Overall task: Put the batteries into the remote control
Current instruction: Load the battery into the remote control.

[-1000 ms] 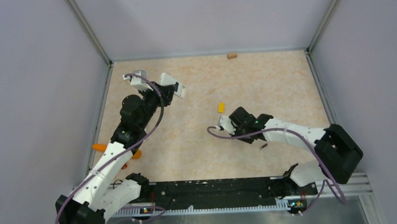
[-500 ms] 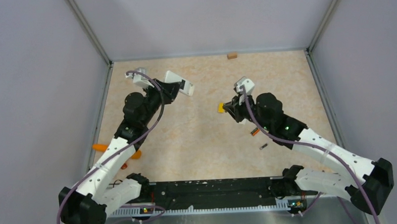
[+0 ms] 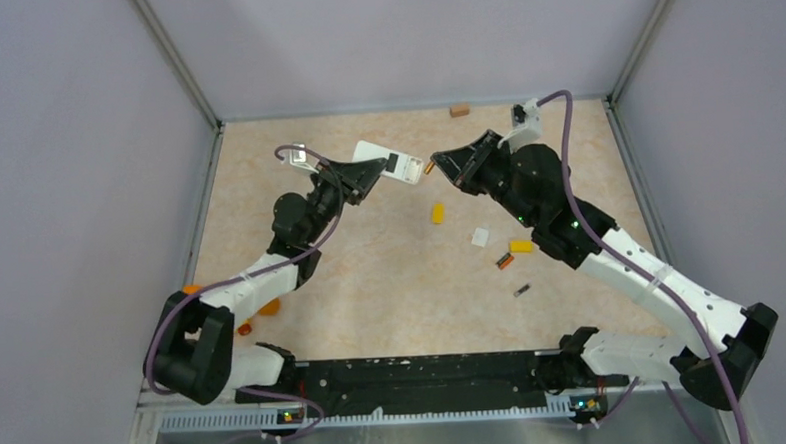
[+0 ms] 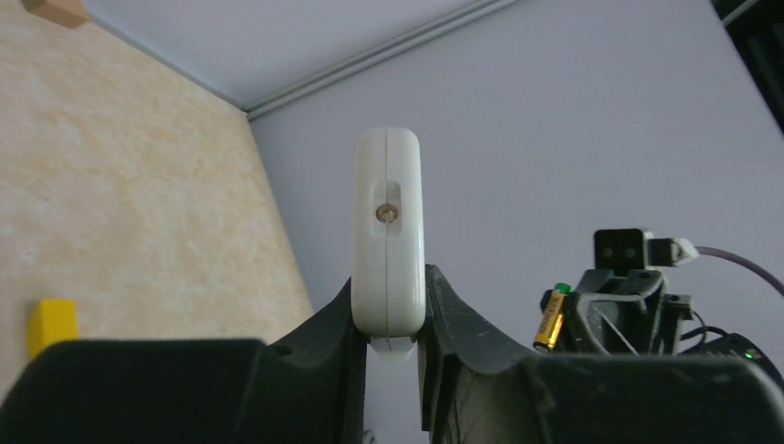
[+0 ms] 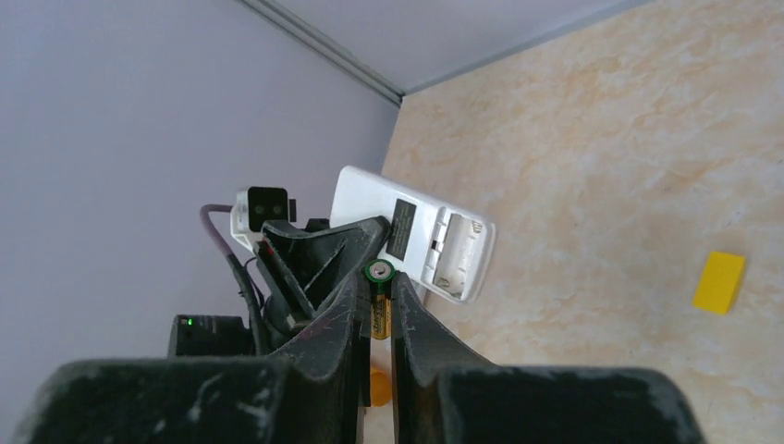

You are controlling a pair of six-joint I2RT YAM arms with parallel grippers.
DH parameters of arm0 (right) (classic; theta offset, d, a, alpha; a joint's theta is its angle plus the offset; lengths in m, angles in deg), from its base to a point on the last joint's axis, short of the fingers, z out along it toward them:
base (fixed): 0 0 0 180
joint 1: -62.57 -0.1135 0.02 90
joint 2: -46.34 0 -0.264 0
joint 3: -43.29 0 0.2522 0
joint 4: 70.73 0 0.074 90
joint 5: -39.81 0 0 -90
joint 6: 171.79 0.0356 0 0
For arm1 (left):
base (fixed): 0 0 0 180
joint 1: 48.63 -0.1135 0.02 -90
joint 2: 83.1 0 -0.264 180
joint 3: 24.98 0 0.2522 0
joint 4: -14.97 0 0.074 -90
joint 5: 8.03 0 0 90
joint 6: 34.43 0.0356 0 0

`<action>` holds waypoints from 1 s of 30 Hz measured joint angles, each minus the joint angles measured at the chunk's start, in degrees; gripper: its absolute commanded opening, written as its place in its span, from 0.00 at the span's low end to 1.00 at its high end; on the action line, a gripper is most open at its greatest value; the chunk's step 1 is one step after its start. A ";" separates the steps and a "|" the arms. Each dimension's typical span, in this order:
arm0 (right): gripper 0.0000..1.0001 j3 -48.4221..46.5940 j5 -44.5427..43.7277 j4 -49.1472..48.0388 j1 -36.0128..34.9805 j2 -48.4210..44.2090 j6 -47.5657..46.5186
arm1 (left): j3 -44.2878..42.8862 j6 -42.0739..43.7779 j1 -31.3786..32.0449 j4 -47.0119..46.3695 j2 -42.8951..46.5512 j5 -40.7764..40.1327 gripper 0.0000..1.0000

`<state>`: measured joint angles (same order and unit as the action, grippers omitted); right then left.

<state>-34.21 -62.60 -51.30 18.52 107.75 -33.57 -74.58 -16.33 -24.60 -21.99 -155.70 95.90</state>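
From above: left gripper [image 3: 369, 173] clamped on the remote control [image 3: 395, 165] near the far edge, right gripper [image 3: 439, 164] pinching a battery [image 3: 431, 167] just beside it. Two more batteries [image 3: 505, 261] lying toward the right edge. Left wrist: remote control edge-on between the fingers. Right wrist: battery squeezed tight in the jaws.

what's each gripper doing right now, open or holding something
Left gripper: closed, holding the remote control around its middle.
Right gripper: closed, holding a battery between its fingers.
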 measured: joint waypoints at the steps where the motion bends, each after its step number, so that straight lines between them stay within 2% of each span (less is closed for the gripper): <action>1: 0.00 -0.92 0.00 0.70 0.00 0.98 0.85 | 0.39 -2.23 0.22 -2.82 -1.53 0.24 0.00; 5: 0.00 -4.35 -0.11 4.48 -0.02 4.52 1.95 | 1.22 -9.18 1.03 -12.68 -5.75 0.24 0.00; 11: 0.00 -5.70 -2.03 6.34 -0.20 6.71 0.44 | 1.46 -15.65 1.64 -21.35 -8.72 0.20 0.00; 30: 0.00 -11.17 -9.33 7.28 -2.78 12.17 -4.70 | 1.55 -21.64 2.08 -27.71 -13.70 -0.09 0.00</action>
<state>-45.38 -71.93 -44.02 15.74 119.93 -38.27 -73.03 -37.97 -22.52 -49.70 -169.40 95.82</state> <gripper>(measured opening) 0.074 0.250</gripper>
